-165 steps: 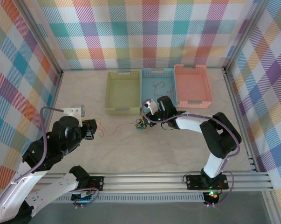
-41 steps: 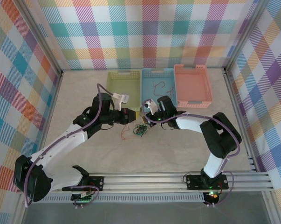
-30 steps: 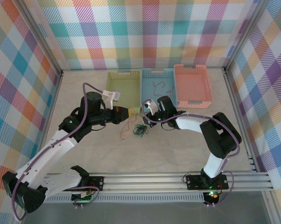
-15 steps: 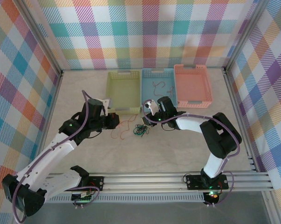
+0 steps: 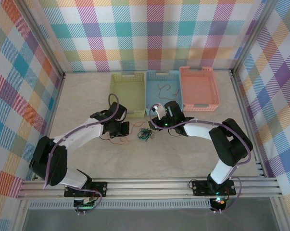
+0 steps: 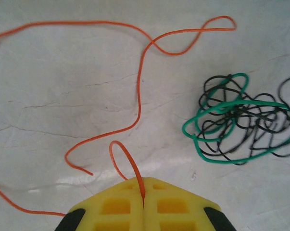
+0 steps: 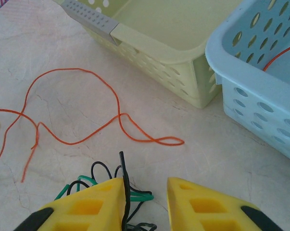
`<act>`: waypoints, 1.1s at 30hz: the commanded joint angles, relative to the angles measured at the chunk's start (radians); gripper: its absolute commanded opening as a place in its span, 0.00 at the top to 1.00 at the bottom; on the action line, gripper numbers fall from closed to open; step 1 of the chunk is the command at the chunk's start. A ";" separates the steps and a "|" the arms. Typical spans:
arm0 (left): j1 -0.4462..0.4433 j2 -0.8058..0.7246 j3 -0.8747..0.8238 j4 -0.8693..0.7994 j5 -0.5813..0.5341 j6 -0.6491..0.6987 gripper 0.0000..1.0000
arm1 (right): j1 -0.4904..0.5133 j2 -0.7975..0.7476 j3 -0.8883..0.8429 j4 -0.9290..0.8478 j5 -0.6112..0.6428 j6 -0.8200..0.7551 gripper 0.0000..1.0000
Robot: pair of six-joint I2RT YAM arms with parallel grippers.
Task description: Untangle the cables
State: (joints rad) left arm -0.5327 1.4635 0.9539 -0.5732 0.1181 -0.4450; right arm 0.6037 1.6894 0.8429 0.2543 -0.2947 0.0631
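The orange cable (image 6: 139,96) lies loose in wide curves on the table. One loop of it runs into the seam of my left gripper (image 6: 143,196), which is shut on it. From above, that gripper (image 5: 124,129) sits low, just left of the green and dark tangle (image 5: 145,134). The tangle (image 6: 241,126) lies apart from the orange strand. My right gripper (image 7: 145,185) stands open over the tangle (image 7: 140,196). A black strand rises along its left finger's inner face. The orange cable (image 7: 118,114) lies beyond it. From above, the right gripper (image 5: 153,125) is at the tangle's upper right.
Three baskets stand at the back: yellow-green (image 5: 127,91), blue (image 5: 163,73) holding a thin red wire (image 5: 164,87), and pink (image 5: 198,89). The yellow-green basket (image 7: 159,48) and blue basket (image 7: 260,62) are close ahead of the right gripper. Checkered walls enclose the table.
My left arm has swung from near the yellow-green basket down towards the tangle, dragging the orange cable along. The right arm has shifted only slightly.
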 commanded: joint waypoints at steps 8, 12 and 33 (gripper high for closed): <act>0.017 0.099 0.056 0.013 -0.011 0.008 0.74 | -0.002 -0.023 -0.005 0.025 -0.003 0.000 0.70; 0.024 0.119 0.053 0.016 -0.019 0.012 0.50 | -0.002 -0.023 -0.004 0.024 -0.005 0.000 0.70; 0.079 0.217 0.130 -0.011 -0.021 0.031 0.17 | -0.002 -0.017 0.002 0.019 -0.012 0.003 0.70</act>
State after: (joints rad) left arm -0.4732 1.6531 1.0760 -0.5735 0.0624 -0.4183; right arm 0.6037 1.6894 0.8433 0.2539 -0.2955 0.0635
